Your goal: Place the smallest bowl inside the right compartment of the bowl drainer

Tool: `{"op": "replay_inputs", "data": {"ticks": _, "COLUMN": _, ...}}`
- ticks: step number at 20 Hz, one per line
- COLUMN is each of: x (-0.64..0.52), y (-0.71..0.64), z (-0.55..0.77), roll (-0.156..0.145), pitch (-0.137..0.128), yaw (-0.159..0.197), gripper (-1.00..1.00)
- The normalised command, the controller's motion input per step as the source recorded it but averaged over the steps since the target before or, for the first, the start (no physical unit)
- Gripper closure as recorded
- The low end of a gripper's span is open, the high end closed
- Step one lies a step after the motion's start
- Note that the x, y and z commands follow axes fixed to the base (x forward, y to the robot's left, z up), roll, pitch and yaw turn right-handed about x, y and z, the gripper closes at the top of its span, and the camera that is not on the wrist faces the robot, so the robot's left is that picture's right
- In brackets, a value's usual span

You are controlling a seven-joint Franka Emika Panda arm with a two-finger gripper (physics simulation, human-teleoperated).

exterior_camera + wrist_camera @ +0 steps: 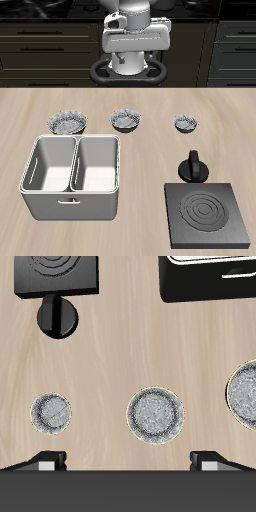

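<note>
Three ruffled grey-silver bowls stand in a row across the middle of the table. The smallest bowl (pixel 186 123) is at the end of the row farthest from the bowl drainer (pixel 74 177); it also shows in the wrist view (pixel 51 412). The bowl drainer is a light grey tub with two empty wells, near the table's front edge; part of its edge shows in the wrist view (pixel 210 278). My gripper (pixel 133 55) is open and empty, high above the table's back, well behind the bowls. Its fingertips (pixel 45 461) frame the wrist view.
The mid-sized bowl (pixel 127 120) sits in the middle of the row and the widest bowl (pixel 68 122) just behind the drainer. A dark square slab with rings (pixel 208 215) lies at the front edge, with a black knobbed object (pixel 192 166) behind it.
</note>
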Motion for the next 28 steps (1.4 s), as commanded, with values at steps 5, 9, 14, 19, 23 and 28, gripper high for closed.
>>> {"op": "replay_inputs", "data": {"ticks": 5, "x": 0.01, "y": 0.19, "z": -0.06, "roll": -0.018, "pitch": -0.006, "yaw": -0.012, "gripper": -1.00}}
{"op": "replay_inputs", "data": {"ticks": 9, "x": -0.07, "y": 0.43, "z": -0.06, "roll": 0.059, "pitch": 0.018, "yaw": -0.020, "gripper": -1.00}}
{"op": "replay_inputs", "data": {"ticks": 14, "x": 0.04, "y": 0.46, "z": -0.13, "roll": 0.028, "pitch": 0.029, "yaw": -0.016, "gripper": -1.00}}
{"op": "replay_inputs", "data": {"ticks": 19, "x": 0.05, "y": 0.36, "z": -0.07, "roll": 0.033, "pitch": -0.002, "yaw": 0.005, "gripper": -1.00}}
{"op": "replay_inputs", "data": {"ticks": 23, "x": 0.00, "y": 0.25, "z": 0.09, "roll": -0.006, "pitch": -0.045, "yaw": -0.051, "gripper": -1.00}}
{"op": "replay_inputs", "data": {"ticks": 28, "x": 0.04, "y": 0.14, "z": 0.01, "roll": -0.050, "pitch": -0.013, "yaw": -0.045, "gripper": -1.00}}
